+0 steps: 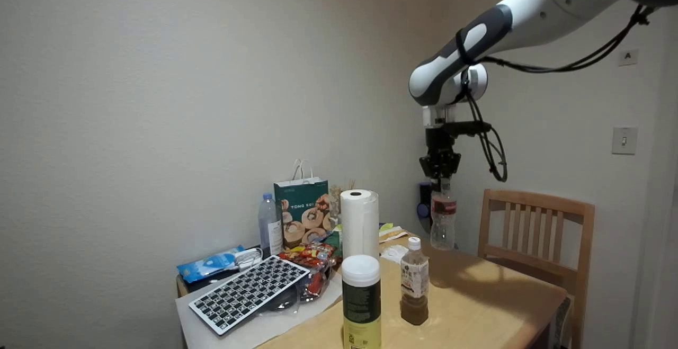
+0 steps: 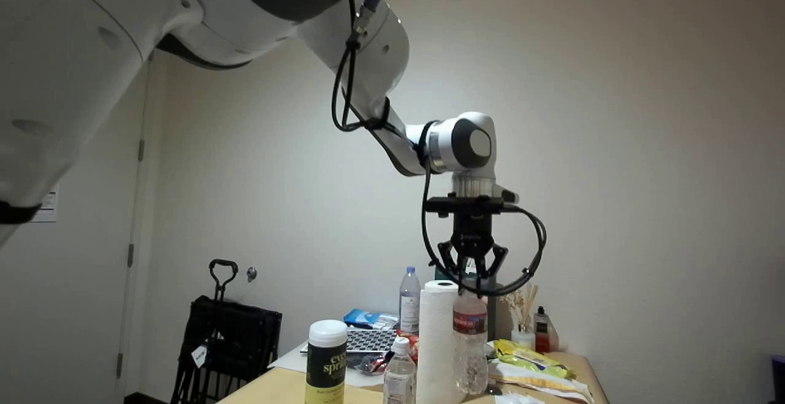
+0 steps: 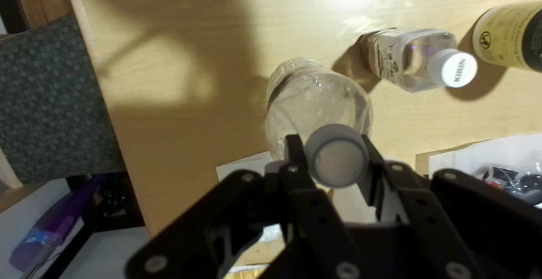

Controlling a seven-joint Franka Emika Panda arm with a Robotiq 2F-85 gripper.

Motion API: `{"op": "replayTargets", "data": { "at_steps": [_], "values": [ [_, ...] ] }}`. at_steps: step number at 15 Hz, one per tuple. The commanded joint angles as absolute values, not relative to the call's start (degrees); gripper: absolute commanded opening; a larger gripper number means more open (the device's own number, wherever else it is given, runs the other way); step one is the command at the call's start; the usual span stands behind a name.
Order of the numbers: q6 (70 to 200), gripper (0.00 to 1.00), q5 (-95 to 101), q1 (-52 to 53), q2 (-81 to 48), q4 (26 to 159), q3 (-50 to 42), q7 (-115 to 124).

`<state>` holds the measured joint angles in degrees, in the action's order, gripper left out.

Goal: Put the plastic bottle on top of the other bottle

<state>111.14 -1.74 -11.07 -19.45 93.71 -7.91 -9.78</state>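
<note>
The plastic bottle is clear with a red label band and shows in both exterior views (image 1: 444, 224) (image 2: 471, 349). My gripper (image 1: 440, 184) is shut on its neck, just under the pale round cap (image 3: 337, 162). The bottle hangs upright and seems to be a little above the table; its shadow lies below it. The other bottle (image 1: 362, 306), with yellow-green body, dark label and broad white cap, stands upright on the table. It also shows in an exterior view (image 2: 326, 361) and at the right edge of the wrist view (image 3: 512, 37). My gripper is apart from it.
A slim brown bottle with a white cap (image 1: 415, 285) stands between the held bottle and the other bottle. A paper towel roll (image 1: 359, 227) stands close by. A checkered board (image 1: 249, 293), snack bags and a green paper bag (image 1: 302, 211) lie behind. A wooden chair (image 1: 535, 232) borders the table.
</note>
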Motion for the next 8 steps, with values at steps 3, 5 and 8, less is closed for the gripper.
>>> {"op": "replayTargets", "data": {
  "at_steps": [3,5,8],
  "values": [
    [104.6,0.08,5.0,-7.6,-6.9,97.3,-7.2,-7.8],
    [104.8,0.33,3.5,-8.0,-9.6,94.0,-7.4,-9.3],
    [104.8,0.33,4.6,-7.2,-6.8,95.5,-7.1,-9.1]
  ]
}}
